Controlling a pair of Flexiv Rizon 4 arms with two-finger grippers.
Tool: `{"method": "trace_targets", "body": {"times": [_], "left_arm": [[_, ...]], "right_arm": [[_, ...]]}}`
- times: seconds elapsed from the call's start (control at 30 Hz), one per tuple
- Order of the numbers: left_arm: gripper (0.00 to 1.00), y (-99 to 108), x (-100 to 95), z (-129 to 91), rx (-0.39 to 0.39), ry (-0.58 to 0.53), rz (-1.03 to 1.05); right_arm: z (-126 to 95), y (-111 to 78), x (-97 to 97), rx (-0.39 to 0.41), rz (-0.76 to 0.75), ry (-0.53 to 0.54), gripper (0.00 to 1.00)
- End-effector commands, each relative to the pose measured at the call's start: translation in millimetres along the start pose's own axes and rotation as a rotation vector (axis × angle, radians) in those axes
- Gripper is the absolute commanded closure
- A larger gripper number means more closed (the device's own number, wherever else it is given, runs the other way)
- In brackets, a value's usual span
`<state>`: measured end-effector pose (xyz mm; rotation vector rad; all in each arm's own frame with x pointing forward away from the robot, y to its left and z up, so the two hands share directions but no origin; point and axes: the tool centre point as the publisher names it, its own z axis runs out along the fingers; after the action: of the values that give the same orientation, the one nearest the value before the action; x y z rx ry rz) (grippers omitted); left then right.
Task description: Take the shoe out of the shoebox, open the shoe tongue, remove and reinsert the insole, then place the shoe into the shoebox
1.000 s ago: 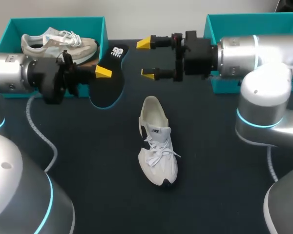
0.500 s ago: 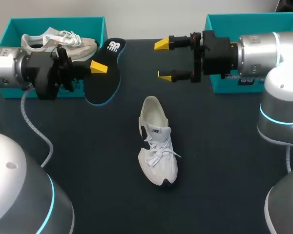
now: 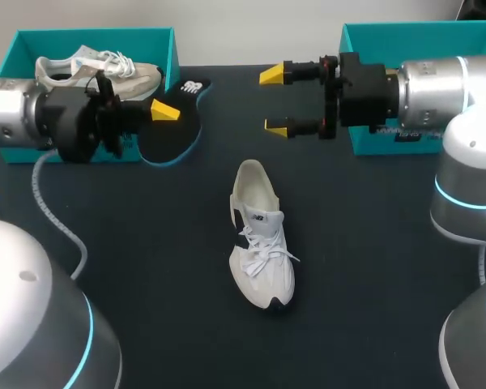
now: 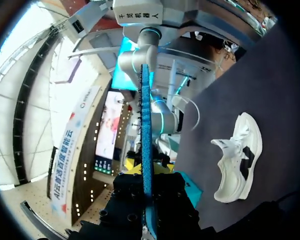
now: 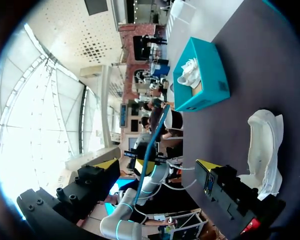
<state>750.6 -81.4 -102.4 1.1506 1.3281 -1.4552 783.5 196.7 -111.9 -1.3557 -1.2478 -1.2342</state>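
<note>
The shoe is off-white with white laces, a dark mark on its side and a dark patch at the toe. It sits upright on the table with its collar gaping. Its heel points toward the right gripper, whose fingers are spread wide with nothing between them, clear of the shoe. The insole, black with a teal edge, is pinched near its middle by the left gripper. In the left wrist view it stands edge-on between the fingers, and the shoe lies ahead and to one side, well apart.
</note>
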Motion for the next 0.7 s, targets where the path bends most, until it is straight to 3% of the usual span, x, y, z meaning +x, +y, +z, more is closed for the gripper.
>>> {"method": "trace_targets", "body": {"times": [0.03,0.23,0.5,0.7], "left_arm": [[1.00,-13.3,8.0,-7.1,-0.038,0.115,-0.710],[1.00,-17.7,25.3,-9.4,-0.066,0.160,-1.099],[1.00,-16.6,12.3,-5.6,-0.040,0.053,-1.426],[1.00,-19.0,10.0,-5.6,-0.030,0.039,-1.561]], "right_arm": [[2.5,-0.3,0.2,-0.002,0.001,-0.003,0.00],[2.5,-0.3,0.2,-0.002,0.001,-0.003,0.00],[2.5,-0.3,0.2,-0.002,0.001,-0.003,0.00],[2.5,-0.3,0.2,-0.002,0.001,-0.003,0.00]]}}
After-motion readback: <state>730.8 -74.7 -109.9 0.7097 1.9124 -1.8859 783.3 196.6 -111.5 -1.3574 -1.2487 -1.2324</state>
